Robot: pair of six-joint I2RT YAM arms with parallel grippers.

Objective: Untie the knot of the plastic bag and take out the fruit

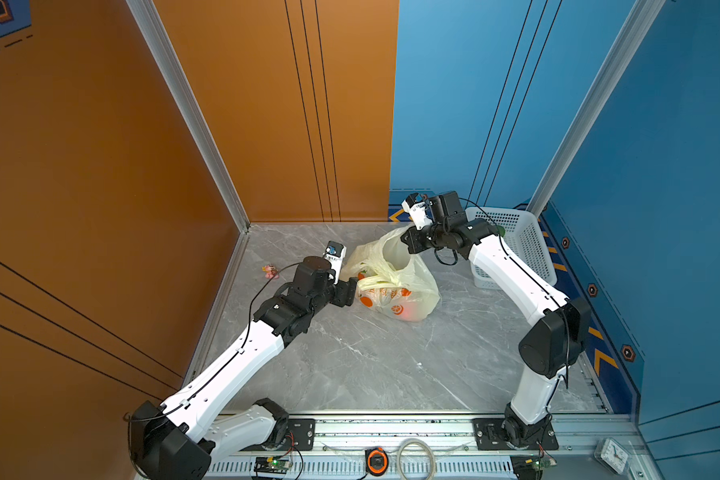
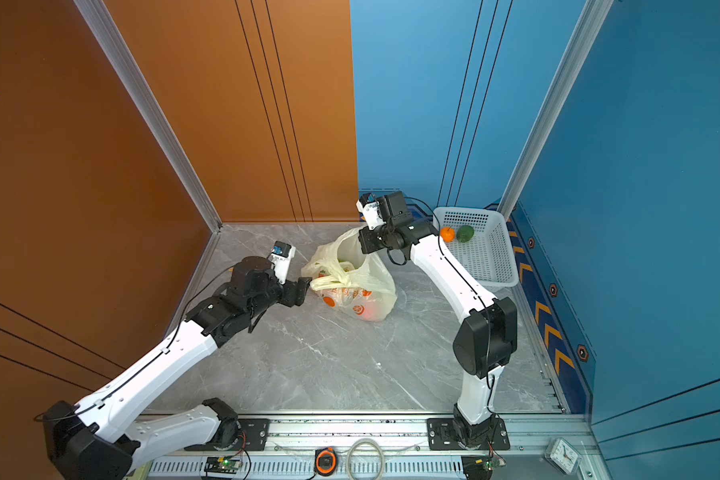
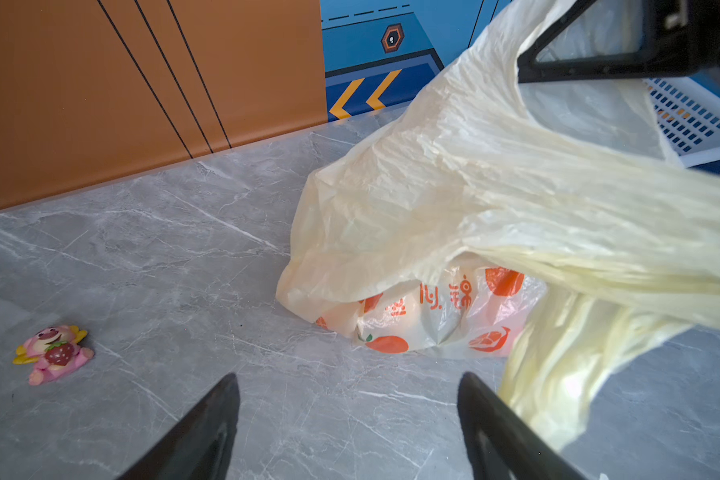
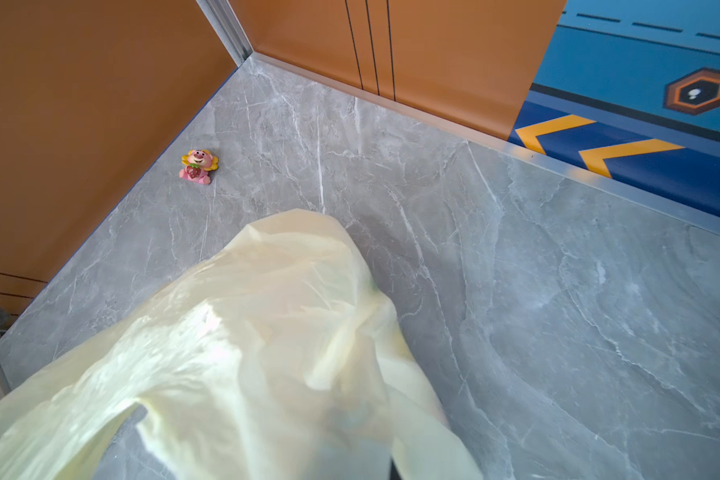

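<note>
The plastic bag (image 1: 395, 291) lies on the grey table (image 1: 391, 365) in the middle of both top views, printed belly down and mouth turned upward. Its far rim is pinched in the closed right gripper (image 1: 408, 241) and drawn up toward the upper right, evidently so that the mouth is propped open for reaching in. The left gripper (image 3: 350, 419) is held with jaws spread wide at the bag's left edge, just beside the bunched handle strips (image 1: 375, 282), and nothing is gripped; it is judged to be placed for a fresh hold or an entry. No knot can be made out. An orange fruit (image 2: 447, 234) and a green fruit (image 2: 465, 233) are seen in the white basket (image 2: 491, 257) at the right. A red shape (image 1: 411, 312) glowing through the plastic suggests more is left inside.
</note>
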